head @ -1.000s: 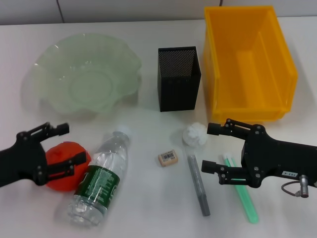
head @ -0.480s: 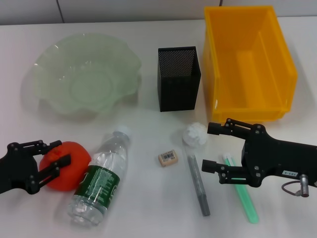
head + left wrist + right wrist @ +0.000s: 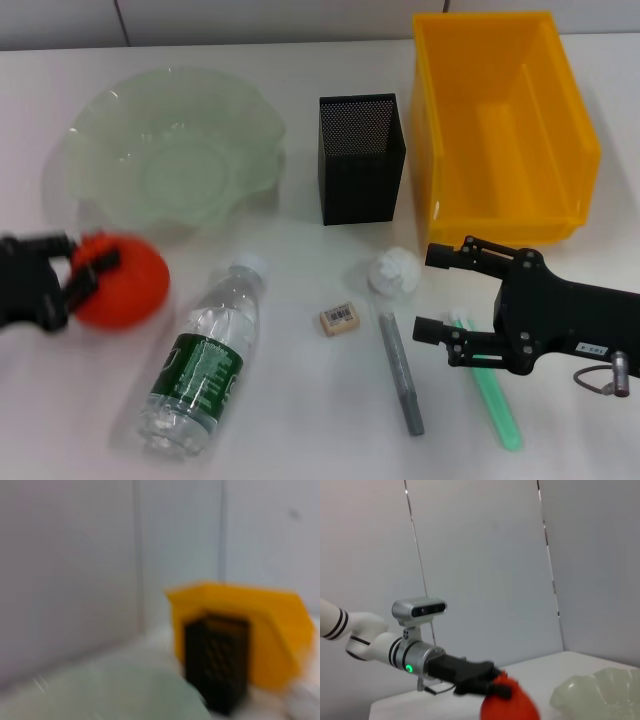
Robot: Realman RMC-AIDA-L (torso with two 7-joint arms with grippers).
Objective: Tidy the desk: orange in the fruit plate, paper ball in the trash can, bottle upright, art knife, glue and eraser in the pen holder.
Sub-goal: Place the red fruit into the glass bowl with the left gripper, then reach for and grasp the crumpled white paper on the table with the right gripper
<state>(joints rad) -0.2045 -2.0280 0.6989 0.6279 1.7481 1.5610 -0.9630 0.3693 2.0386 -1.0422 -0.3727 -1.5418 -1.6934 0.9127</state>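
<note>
- The left hand is gripping the orange between its fingers, holding it just in front of the fruit plate, near the plate's front rim.
- The right hand is hovering with fingers spread apart over the art knife, beside the glue and paper ball.
- The bottle is lying on its side on the worktop, the eraser lying near it.
</note>
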